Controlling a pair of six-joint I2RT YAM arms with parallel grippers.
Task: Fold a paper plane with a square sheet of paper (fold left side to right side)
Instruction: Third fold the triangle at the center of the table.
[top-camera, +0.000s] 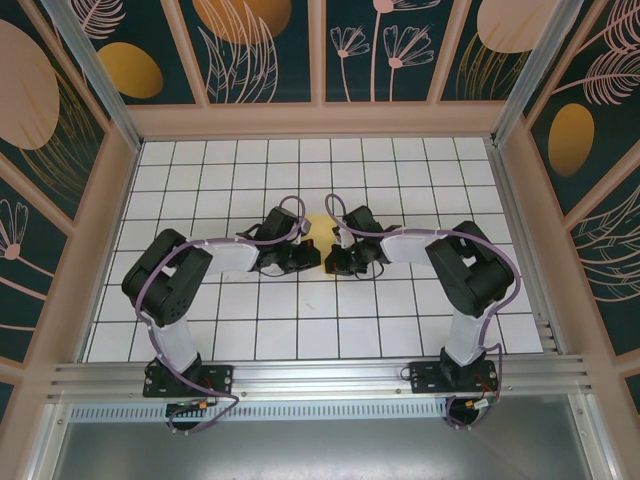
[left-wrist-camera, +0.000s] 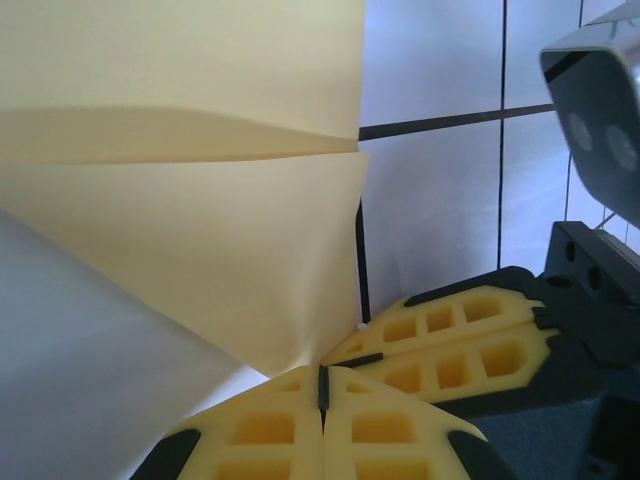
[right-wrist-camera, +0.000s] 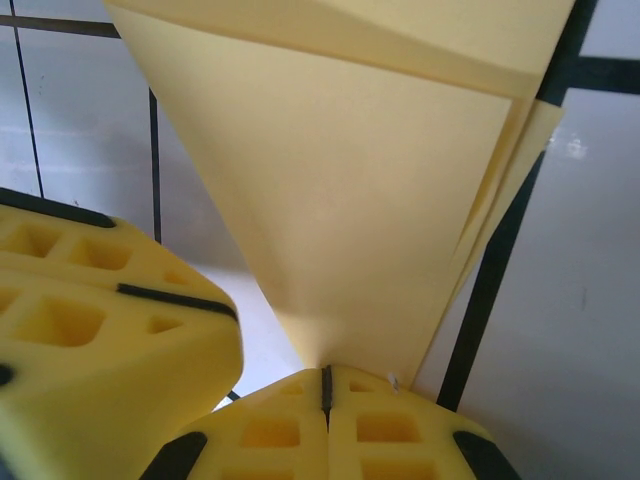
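The yellow sheet of paper (left-wrist-camera: 200, 220) is folded into layers that taper to a point. In the left wrist view that point runs into the seam of my left gripper (left-wrist-camera: 323, 386), which is shut on it. In the right wrist view the folded paper (right-wrist-camera: 350, 200) narrows down into my right gripper (right-wrist-camera: 325, 384), also shut on it. The right gripper's yellow fingers (left-wrist-camera: 450, 340) lie just right of the left one, almost touching. From above, both grippers meet at mid-table, left (top-camera: 298, 257) and right (top-camera: 338, 258), with a sliver of the paper (top-camera: 314, 262) between them.
The white grid table (top-camera: 330, 165) is boxed in by patterned walls on the left (top-camera: 60, 200), back and right. An aluminium rail (top-camera: 320, 378) runs along the near edge by the arm bases. Open tiles lie behind and beside the grippers.
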